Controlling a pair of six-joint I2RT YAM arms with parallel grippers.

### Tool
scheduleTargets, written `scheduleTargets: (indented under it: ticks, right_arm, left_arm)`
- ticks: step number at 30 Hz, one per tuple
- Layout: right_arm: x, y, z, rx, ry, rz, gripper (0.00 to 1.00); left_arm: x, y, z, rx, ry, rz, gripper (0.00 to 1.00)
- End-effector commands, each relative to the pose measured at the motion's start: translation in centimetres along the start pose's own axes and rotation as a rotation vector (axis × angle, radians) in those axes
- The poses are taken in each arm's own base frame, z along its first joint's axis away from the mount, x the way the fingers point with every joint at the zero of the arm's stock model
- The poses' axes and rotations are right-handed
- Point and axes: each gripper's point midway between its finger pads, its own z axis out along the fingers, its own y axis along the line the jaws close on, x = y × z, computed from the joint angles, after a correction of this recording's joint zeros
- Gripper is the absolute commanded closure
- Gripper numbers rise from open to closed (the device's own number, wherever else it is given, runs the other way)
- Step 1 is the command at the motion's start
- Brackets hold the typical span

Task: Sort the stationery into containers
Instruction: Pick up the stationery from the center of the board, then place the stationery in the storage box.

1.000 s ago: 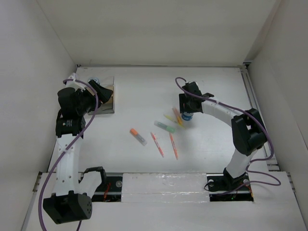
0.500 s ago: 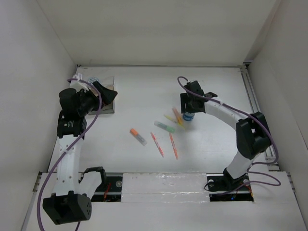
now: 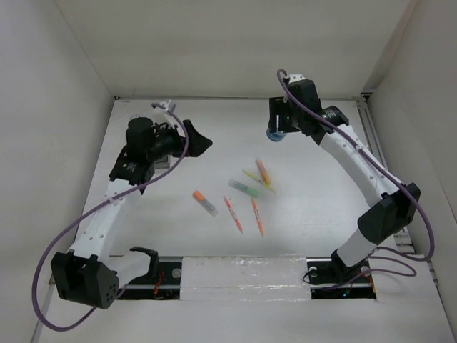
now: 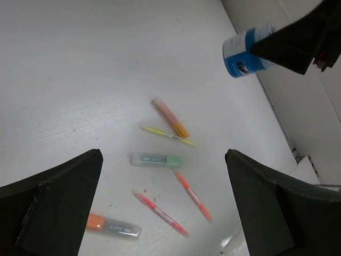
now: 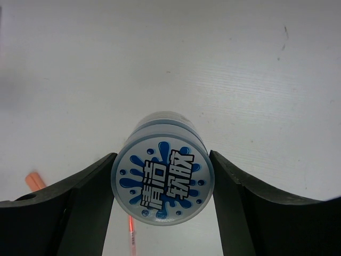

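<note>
My right gripper (image 3: 275,128) is shut on a blue-and-white cylinder (image 3: 274,133) and holds it above the far middle of the table; its printed end faces the right wrist camera (image 5: 162,184). My left gripper (image 3: 200,141) is open and empty, raised over the table left of centre. On the table lie an orange-capped highlighter (image 3: 205,203), a green highlighter (image 3: 244,189), two pink-red pens (image 3: 233,214) (image 3: 257,217), a pale yellow pen (image 3: 253,176) and an orange highlighter (image 3: 263,172). All show between the open fingers in the left wrist view (image 4: 157,159). The wooden organiser and the second cylinder are mostly hidden.
White walls close the table at the back and both sides. The left arm's body (image 3: 143,146) covers the far left corner. A metal rail (image 3: 375,153) runs along the right edge. The arm bases stand at the near edge.
My right gripper has lifted the cylinder from beside the pens and carried it toward the back. My left arm has swung right, away from the far left corner, jaws open.
</note>
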Motion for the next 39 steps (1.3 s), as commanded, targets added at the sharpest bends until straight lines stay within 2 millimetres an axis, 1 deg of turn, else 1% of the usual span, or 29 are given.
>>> scheduleTargets:
  ticks: [1,2,3,4,5,6,8,9,10,11,12,13,14,16,18,19,20,21,22,23,24,29,32,33,34,35,36,37,39]
  right_arm:
    - [-3.9,1.4,-3.2,-0.073,-0.071,-0.021,1.00]
    - [-4.0,1.7,-3.0,-0.081,-0.055,-0.024,1.00]
    - [-3.5,1.9,-3.5,-0.082,-0.026,-0.046,1.00]
    - [-4.9,2.1,-4.5,-0.090,-0.056,-0.041,1.00]
    - [-4.8,2.1,-4.4,-0.088,-0.049,-0.042,1.00]
    - [-4.7,2.8,-4.5,-0.110,-0.044,-0.049,1.00]
    - [-4.4,3.3,-5.1,-0.132,-0.040,-0.056,1.00]
    - [-4.3,3.8,-6.0,-0.160,-0.046,-0.060,1.00]
    - [-3.9,4.3,-6.4,-0.197,-0.035,-0.062,1.00]
    - [-3.3,4.6,-6.3,-0.218,-0.026,-0.063,1.00]
    - [-3.5,4.9,-7.1,-0.248,-0.040,-0.061,1.00]
    - [-3.4,5.2,-7.3,-0.270,-0.042,-0.061,1.00]
    - [-3.3,6.4,-7.7,-0.323,-0.040,-0.069,1.00]
    - [-2.7,7.3,-7.8,-0.362,-0.020,-0.078,1.00]
    - [-3.5,8.2,-8.8,-0.400,-0.044,-0.082,1.00]
    - [-3.6,8.4,-8.5,-0.400,-0.043,-0.082,1.00]
    - [-4.0,8.5,-8.4,-0.401,-0.048,-0.082,1.00]
    - [-3.6,8.4,-8.3,-0.381,-0.026,-0.088,1.00]
    - [-4.3,8.4,-8.1,-0.364,-0.034,-0.087,1.00]
    - [-4.4,8.2,-8.0,-0.349,-0.032,-0.087,1.00]
    - [-4.6,7.6,-8.0,-0.318,-0.035,-0.086,1.00]
    - [-4.6,7.8,-7.7,-0.320,-0.035,-0.097,1.00]
    - [-4.3,8.3,-8.2,-0.367,-0.036,-0.098,1.00]
    - [-4.4,8.4,-8.9,-0.381,-0.048,-0.097,1.00]
    - [-4.0,8.4,-9.0,-0.389,-0.042,-0.098,1.00]
    - [-4.0,9.1,-9.5,-0.422,-0.054,-0.103,1.00]
    - [-3.0,9.6,-9.3,-0.440,-0.035,-0.112,1.00]
    - [-3.1,9.7,-10.1,-0.462,-0.051,-0.111,1.00]
    - [-2.5,11.2,-10.7,-0.552,-0.057,-0.122,1.00]
  left_arm:
    - [-3.4,-4.0,0.5,0.026,-0.098,0.235,0.00]
    - [-2.8,-5.5,1.7,0.047,-0.076,0.277,0.00]
    - [-3.4,-5.4,2.4,0.005,-0.108,0.313,0.00]
    - [-3.5,-5.7,2.9,0.005,-0.120,0.373,0.00]
    - [-3.5,-5.9,3.2,0.014,-0.138,0.401,0.00]
    - [-4.4,-6.8,3.4,0.042,-0.190,0.434,0.00]
    - [-4.6,-7.2,3.6,0.074,-0.215,0.468,0.00]
    - [-4.3,-7.3,3.3,0.090,-0.228,0.489,0.00]
    - [-4.9,-8.0,3.0,0.119,-0.269,0.517,0.00]
    - [-4.7,-8.3,2.9,0.140,-0.280,0.533,0.00]
    - [-4.2,-7.9,3.1,0.139,-0.278,0.533,0.00]
    - [-4.7,-8.7,2.6,0.167,-0.303,0.555,0.00]
    - [-4.7,-8.7,2.6,0.167,-0.303,0.555,0.00]
    - [-4.5,-8.7,3.0,0.179,-0.295,0.566,0.00]
    - [-3.0,-9.4,4.3,0.118,-0.274,0.666,0.00]
    - [-2.7,-10.2,4.9,0.091,-0.269,0.714,0.00]
    - [0.0,-10.7,6.4,0.016,-0.213,0.760,0.00]
    - [0.6,-11.2,6.9,-0.001,-0.204,0.827,0.00]
    - [2.0,-11.2,7.4,-0.006,-0.170,0.850,0.00]
    - [2.4,-12.2,7.7,0.004,-0.168,0.855,0.00]
    - [2.9,-12.2,8.0,0.018,-0.154,0.858,0.00]
    - [3.4,-12.5,8.2,0.046,-0.160,0.839,0.00]
    - [2.5,-13.0,8.1,0.044,-0.190,0.834,0.00]
    - [2.8,-12.8,8.2,0.043,-0.189,0.834,0.00]
    - [2.0,-13.3,7.8,0.052,-0.224,0.828,0.00]
    - [2.5,-13.0,7.9,0.050,-0.210,0.821,0.00]
    - [2.0,-13.3,7.6,0.055,-0.231,0.818,0.00]
    - [2.3,-13.6,7.6,0.076,-0.226,0.811,0.00]
    - [3.0,-14.3,7.5,0.125,-0.197,0.809,0.00]
